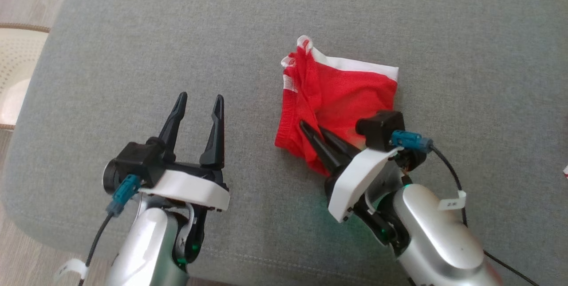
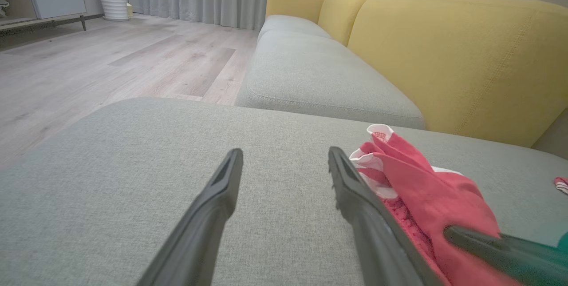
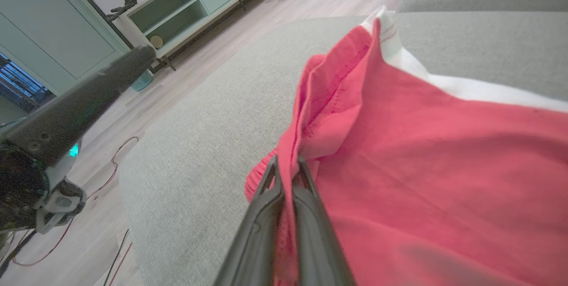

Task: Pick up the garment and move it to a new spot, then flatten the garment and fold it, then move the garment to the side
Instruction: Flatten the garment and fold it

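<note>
Garment [image 1: 341, 95] is pinched at its near fold by the shut right fingers [image 1: 315, 140], likely for lifting; left fingers [image 1: 216, 130] are spread wide, empty.

Head cam looks steeply down on grey cushion [image 1: 133, 55], left hand [image 1: 199, 97] and right hand [image 1: 310, 126] low in frame. L wrist cam sits low, facing along cushion twd yellow sofa [image 2: 443, 55]. R wrist cam v. close on garment [image 3: 443, 166]. All 3 share garment + cushion.

grey ottoman [image 1: 133, 33], yellow sofa [image 2: 443, 55], wood floor [image 2: 111, 64]
</note>
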